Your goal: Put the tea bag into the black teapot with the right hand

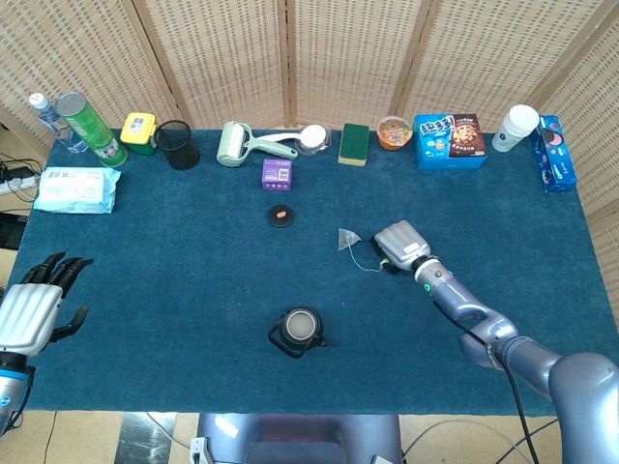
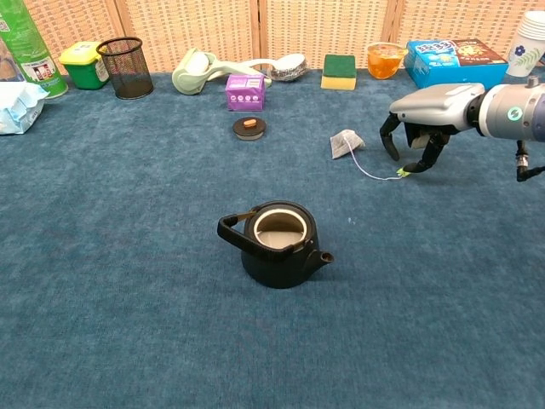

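Observation:
The tea bag (image 1: 347, 238) (image 2: 346, 143) lies on the blue cloth, its string running right to a small green tag (image 2: 402, 173). My right hand (image 1: 400, 245) (image 2: 421, 128) hovers low just right of the bag, fingers curved down and apart, one fingertip (image 2: 411, 167) at the tag; nothing is gripped. The black teapot (image 1: 301, 330) (image 2: 277, 243) stands lidless and upright nearer the front, to the left of the bag. Its lid (image 1: 281, 216) (image 2: 249, 127) lies further back. My left hand (image 1: 34, 304) rests empty at the table's left edge with fingers spread.
Along the back edge stand a mesh cup (image 2: 125, 66), a lint roller (image 2: 204, 68), a purple box (image 2: 245, 92), a green sponge (image 2: 339, 72), an orange bowl (image 2: 383, 60), a biscuit box (image 2: 451, 58) and a paper cup (image 1: 515, 128). Wipes (image 1: 77, 188) lie far left.

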{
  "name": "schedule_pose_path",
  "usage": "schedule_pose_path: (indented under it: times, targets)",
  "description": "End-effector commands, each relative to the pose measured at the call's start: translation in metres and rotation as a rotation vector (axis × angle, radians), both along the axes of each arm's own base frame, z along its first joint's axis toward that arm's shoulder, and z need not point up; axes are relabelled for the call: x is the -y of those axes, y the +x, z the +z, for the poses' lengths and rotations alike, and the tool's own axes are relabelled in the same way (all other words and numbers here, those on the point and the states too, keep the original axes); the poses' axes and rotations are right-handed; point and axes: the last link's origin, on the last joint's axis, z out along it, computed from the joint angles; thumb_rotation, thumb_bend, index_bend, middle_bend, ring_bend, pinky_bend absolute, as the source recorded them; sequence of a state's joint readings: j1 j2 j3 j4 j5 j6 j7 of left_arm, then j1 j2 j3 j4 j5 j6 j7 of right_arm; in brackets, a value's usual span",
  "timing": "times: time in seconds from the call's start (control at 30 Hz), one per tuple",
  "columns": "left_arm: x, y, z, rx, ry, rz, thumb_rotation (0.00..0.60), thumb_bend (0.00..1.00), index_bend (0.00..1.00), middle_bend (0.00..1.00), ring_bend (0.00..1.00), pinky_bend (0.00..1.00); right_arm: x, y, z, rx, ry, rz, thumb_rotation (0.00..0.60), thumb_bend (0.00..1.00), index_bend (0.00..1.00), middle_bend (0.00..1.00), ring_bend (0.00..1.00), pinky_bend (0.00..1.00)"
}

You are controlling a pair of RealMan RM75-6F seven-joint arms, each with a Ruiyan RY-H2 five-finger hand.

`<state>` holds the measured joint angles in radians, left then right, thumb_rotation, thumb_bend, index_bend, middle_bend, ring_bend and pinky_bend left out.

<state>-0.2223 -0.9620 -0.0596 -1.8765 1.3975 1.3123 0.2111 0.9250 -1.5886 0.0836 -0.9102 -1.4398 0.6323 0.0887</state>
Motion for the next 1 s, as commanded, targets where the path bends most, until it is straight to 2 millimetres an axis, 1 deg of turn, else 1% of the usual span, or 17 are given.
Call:
schedule_pose_path:
  times: [0.03, 0.8, 1.0]
  targets:
    - [0.0, 0.0, -0.0001, -0.001, 0.0, 0.0, 0.6, 0.45, 0.16, 0.18, 0.08, 0.16, -0.0001, -0.0018, 0.0, -0.005, -0.001, -0.001, 0.6, 0.39, 0.51, 1.0, 1.0, 1.0]
    - [-0.0004, -0.0015, -0.0015, -0.003, -0.005, 0.003, 0.6, 0.45, 0.16, 0.18, 0.08, 0.16, 0.0009, -0.0091, -0.0046, -0.043, 0.003, -0.015, 0.6, 0.4, 0.53, 1.0, 1.0, 1.0]
    - [0.0, -0.0026, -0.0007, -0.003, -0.002, 0.005, 0.6, 0.45, 0.16, 0.18, 0.08, 0.16, 0.0007, -0.0074, -0.0072, -0.046, 0.004, -0.014, 0.6, 0.43, 0.55, 1.0, 1.0, 1.0]
